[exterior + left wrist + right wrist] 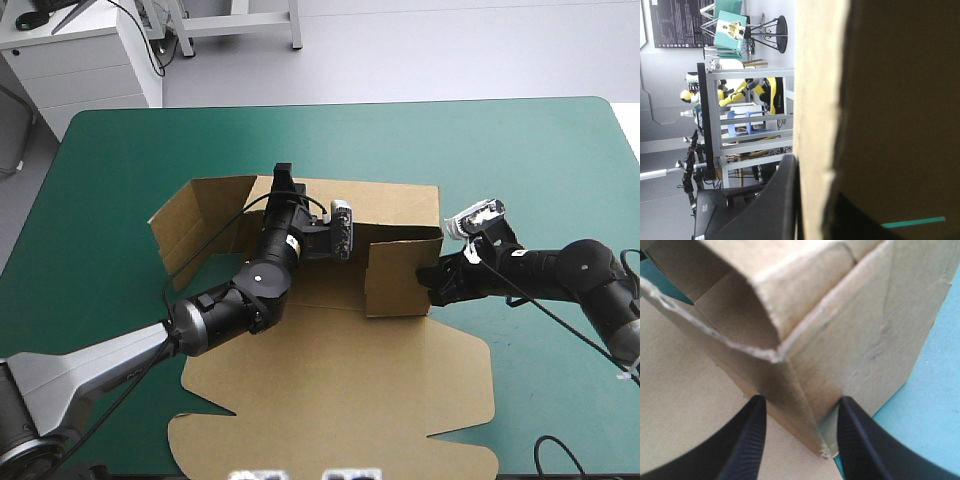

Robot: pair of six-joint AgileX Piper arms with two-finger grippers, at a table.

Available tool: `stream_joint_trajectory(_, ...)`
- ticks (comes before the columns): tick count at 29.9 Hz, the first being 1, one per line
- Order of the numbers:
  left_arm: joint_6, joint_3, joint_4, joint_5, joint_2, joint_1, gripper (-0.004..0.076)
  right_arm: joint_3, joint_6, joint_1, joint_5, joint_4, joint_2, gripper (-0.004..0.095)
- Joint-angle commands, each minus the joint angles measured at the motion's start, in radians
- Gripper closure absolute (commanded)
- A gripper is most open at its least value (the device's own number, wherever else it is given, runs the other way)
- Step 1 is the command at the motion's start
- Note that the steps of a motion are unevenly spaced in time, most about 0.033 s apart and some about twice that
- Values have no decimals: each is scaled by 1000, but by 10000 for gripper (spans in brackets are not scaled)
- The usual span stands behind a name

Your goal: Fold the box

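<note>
Box [335, 390] sits mid-tabletop [520, 150] on the teal-green cover, partly erected. Far wall [395, 205] is upright. A left side flap [190, 225] is raised and leans outward. Right wall [398, 275] is upright, its near end turned inward over the floor. Lid panel [400, 430] lies flat on the cover toward the near edge, its cut tabs spread out. The left arm enters from the near left corner and reaches across the box floor. Left gripper [283, 176] is at the top edge of the far wall, toward its left end. In the left wrist view the board [815, 75] runs edge-on up the middle of the gripper [815, 182], with one black finger [775, 200] close against one face and a dark shape against the other: fingers clamped on the wall, all but together. A thin strip of teal-green cover shows beyond the shaded face. The right arm enters from the right edge and lies low over the cover. Right gripper [432, 282] is at the outer near end of the right wall. In the right wrist view its fingers [752, 440] stand apart, one each side of the wall's upright corner [805, 410], tips close to both faces; contact cannot be told. The box [870, 330] fills the view ahead of the right gripper [802, 400], with the brown floor on one side and teal-green cover [932, 410] on the other.
</note>
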Motion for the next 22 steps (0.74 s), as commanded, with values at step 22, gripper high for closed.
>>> stream_joint_trajectory(22,-17,-30,23,21,-37,-2,731,-106,-9,-1,-6,-26,-127,916)
